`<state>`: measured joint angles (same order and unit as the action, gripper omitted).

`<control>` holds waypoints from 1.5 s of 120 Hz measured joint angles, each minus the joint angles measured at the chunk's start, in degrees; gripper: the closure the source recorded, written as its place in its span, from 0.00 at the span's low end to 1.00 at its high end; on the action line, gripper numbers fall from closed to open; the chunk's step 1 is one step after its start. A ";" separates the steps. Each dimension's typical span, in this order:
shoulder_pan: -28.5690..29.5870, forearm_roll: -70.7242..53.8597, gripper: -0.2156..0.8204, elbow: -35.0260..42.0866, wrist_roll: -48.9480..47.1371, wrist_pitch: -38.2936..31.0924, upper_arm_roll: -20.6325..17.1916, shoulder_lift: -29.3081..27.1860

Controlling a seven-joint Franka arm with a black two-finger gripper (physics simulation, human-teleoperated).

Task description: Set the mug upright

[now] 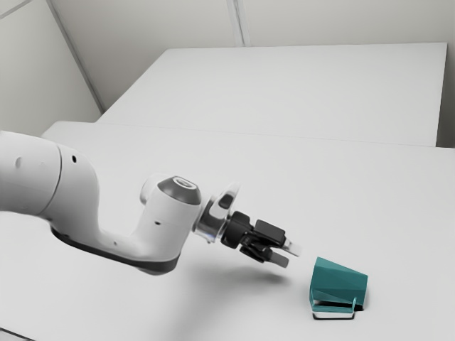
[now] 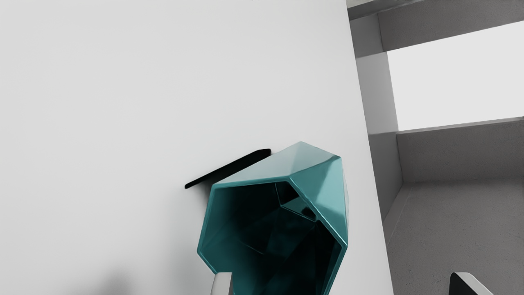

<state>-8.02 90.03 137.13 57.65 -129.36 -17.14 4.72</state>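
The teal faceted mug [image 1: 339, 283] lies on its side on the table, with its handle low on the side nearest the exterior camera. Just beyond the fingertips of the black gripper [image 1: 288, 256], it stays a short gap away from them. The gripper is open, its two light tips apart with nothing held. In the wrist view the mug [image 2: 317, 192] turns its dark hollow mouth toward the hand. The gripper [image 2: 339, 282] has one tip overlapping the mug's rim in that picture and the other well off to the side.
The white table [image 1: 234, 163] carries the arm's shadow below the hand. A second pale surface [image 1: 284, 89] lies behind it, toward the walls. In the wrist view the table's edge [image 2: 370, 151] runs close beside the mug, with grey floor and wall past it.
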 joint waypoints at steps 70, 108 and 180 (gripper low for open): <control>-3.95 4.40 0.24 -0.39 9.65 -0.08 0.00 2.16; -5.36 4.80 0.24 -2.47 12.10 -0.63 0.00 4.44; -7.64 4.90 0.42 -6.50 14.34 -1.76 0.00 8.46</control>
<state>-15.65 94.92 130.63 71.99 -131.12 -17.14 13.18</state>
